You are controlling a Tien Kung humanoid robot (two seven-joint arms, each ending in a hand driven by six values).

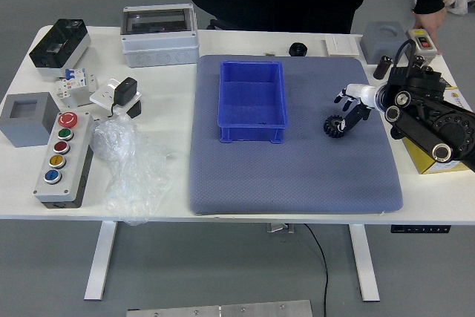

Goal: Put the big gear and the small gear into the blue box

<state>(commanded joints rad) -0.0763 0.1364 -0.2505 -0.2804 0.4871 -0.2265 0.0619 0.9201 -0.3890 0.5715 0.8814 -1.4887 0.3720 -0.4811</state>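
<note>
At the fingers [355,115] of the right hand [369,96] lies a black gear [332,127]

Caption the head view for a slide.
Right robot hand at a black gear, right of the blue box on a gray mat.

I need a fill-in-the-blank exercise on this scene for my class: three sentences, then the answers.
1. The robot's right hand is at the black gear, to the ____ of the blue box.
2. The mat under the box lies on a ____ table.
3. On the panel, the button nearest the robot is ____.
Missing words: right; white; blue.
</note>
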